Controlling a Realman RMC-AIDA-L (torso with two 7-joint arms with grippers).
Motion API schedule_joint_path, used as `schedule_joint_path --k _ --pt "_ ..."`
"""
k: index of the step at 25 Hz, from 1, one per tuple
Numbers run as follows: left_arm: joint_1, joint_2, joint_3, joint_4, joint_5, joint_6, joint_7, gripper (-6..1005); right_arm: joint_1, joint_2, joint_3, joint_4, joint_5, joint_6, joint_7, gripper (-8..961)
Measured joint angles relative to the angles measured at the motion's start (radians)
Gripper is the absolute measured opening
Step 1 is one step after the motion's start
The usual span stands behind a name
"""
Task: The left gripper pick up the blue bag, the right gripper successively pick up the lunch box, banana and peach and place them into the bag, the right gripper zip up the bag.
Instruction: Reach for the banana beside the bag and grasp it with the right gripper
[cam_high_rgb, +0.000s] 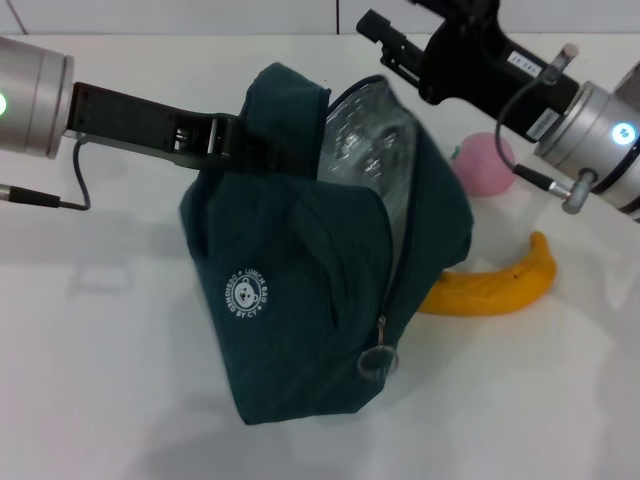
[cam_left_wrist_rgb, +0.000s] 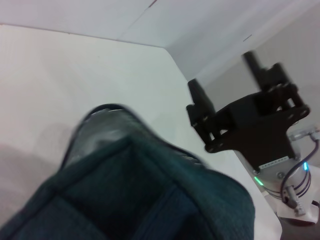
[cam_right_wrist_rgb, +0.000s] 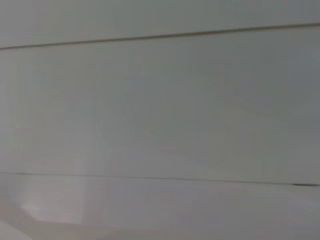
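The blue bag (cam_high_rgb: 300, 300) stands tilted on the white table, its mouth open and its silver lining (cam_high_rgb: 365, 140) showing. My left gripper (cam_high_rgb: 232, 138) is shut on the bag's upper left rim and holds it up. In the left wrist view the bag (cam_left_wrist_rgb: 130, 200) fills the lower part. My right gripper (cam_high_rgb: 388, 45) hovers above and behind the bag's mouth; in the left wrist view the right gripper (cam_left_wrist_rgb: 227, 82) is open with nothing in it. The peach (cam_high_rgb: 485, 165) and the banana (cam_high_rgb: 490, 288) lie on the table right of the bag. The lunch box is out of view.
A ring zip pull (cam_high_rgb: 378, 362) hangs at the bag's front. The right wrist view holds only a pale wall. The white table (cam_high_rgb: 100, 350) spreads left and in front of the bag.
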Motion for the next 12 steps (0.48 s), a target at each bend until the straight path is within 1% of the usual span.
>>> schedule_joint_path --k 4,5,6,8,9,12 --pt "0.007 0.0 -0.002 0.0 0.0 0.0 0.0 36 -0.027 0.0 0.012 -0.041 0.006 -0.058 -0.025 492" --pt "0.008 0.0 -0.002 0.0 0.0 -0.001 0.0 36 -0.041 0.0 0.013 -0.062 0.007 -0.071 -0.034 536" --pt "0.009 0.0 -0.002 0.0 0.0 -0.001 0.0 36 -0.074 0.0 0.013 -0.107 0.007 -0.1 -0.058 579" --pt "0.012 0.001 -0.003 0.0 0.0 -0.002 0.003 36 -0.088 0.0 0.013 -0.129 0.007 -0.114 -0.076 666" --pt "0.016 0.001 -0.006 0.0 0.0 -0.002 0.009 36 -0.105 -0.001 0.012 -0.156 0.008 -0.131 -0.108 709" --pt "0.021 0.001 -0.031 -0.015 0.0 -0.001 0.048 37 -0.144 -0.007 0.002 -0.238 0.005 -0.176 -0.22 793"
